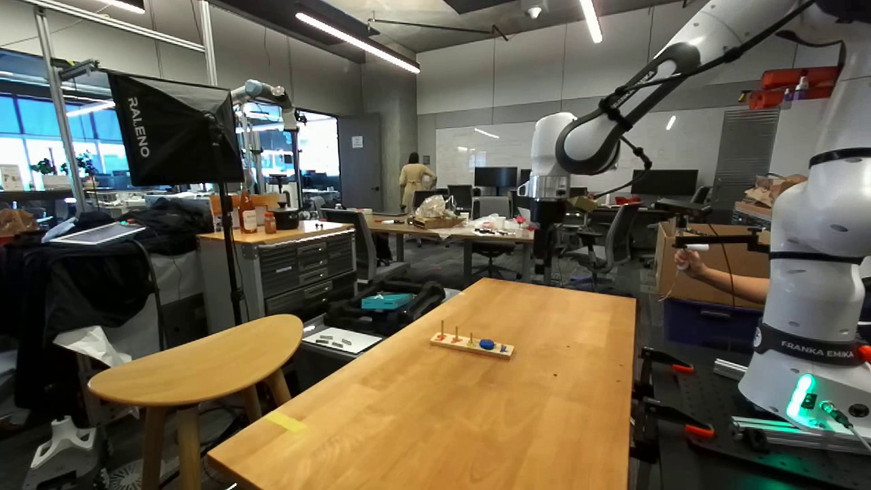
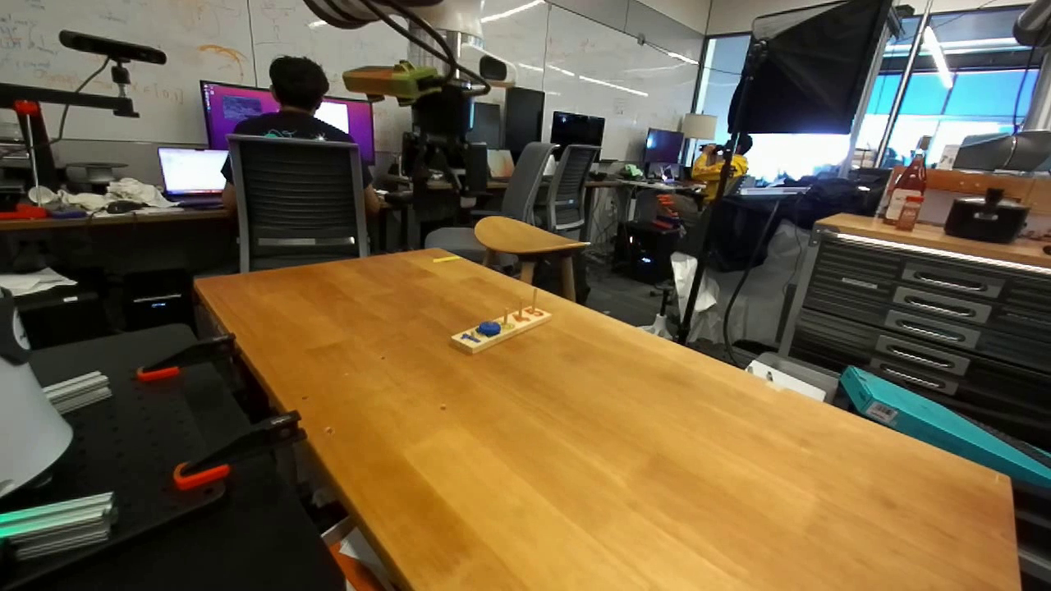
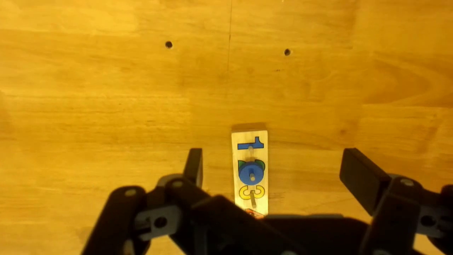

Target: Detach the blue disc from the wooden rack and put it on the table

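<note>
Nearest of all in the wrist view, here's the gripper (image 3: 276, 168), its fingers (image 3: 362, 177) standing wide apart, hanging well above the table (image 3: 106, 117). Below it, there's the blue disc (image 3: 249, 170), sitting on the second peg (image 3: 252, 177) of the wooden rack (image 3: 260, 154), the tip poking through, right between the blue 1 (image 3: 244, 146) and the yellow 3 (image 3: 261, 192)! Next along comes a red figure (image 3: 254, 213), perhaps a 4, but the gripper hides most of it. Out to an exterior view: a wooden stool (image 1: 204, 361) beside the table, a black softbox (image 1: 170, 129) behind that, and way at the back, a person in tan (image 1: 413, 178) standing near a grey door (image 1: 360, 163).
</note>
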Action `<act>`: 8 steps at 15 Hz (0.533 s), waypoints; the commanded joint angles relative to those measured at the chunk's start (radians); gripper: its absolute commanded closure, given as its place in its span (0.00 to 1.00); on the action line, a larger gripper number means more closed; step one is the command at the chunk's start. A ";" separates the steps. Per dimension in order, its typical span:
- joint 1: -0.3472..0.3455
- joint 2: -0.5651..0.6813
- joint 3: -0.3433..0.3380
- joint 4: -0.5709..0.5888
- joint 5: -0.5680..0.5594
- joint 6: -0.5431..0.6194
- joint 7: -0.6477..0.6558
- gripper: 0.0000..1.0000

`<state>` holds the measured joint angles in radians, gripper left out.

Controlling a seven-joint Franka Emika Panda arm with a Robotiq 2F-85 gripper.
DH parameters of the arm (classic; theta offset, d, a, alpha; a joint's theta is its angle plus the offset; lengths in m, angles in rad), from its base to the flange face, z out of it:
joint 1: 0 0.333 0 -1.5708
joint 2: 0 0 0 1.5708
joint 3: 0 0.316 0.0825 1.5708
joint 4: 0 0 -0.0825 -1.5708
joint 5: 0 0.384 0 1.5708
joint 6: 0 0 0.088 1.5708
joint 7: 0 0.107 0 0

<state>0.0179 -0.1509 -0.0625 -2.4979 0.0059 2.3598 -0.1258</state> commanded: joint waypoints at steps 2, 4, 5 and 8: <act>-0.003 0.283 0.038 0.202 -0.002 0.089 0.073 0.00; -0.002 0.369 0.045 0.255 -0.005 0.104 0.090 0.00; -0.003 0.406 0.047 0.275 -0.005 0.112 0.095 0.00; 0.003 0.499 0.043 0.320 -0.024 0.136 0.116 0.00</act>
<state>0.0180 0.2510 -0.0239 -2.2536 0.0054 2.4733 -0.0483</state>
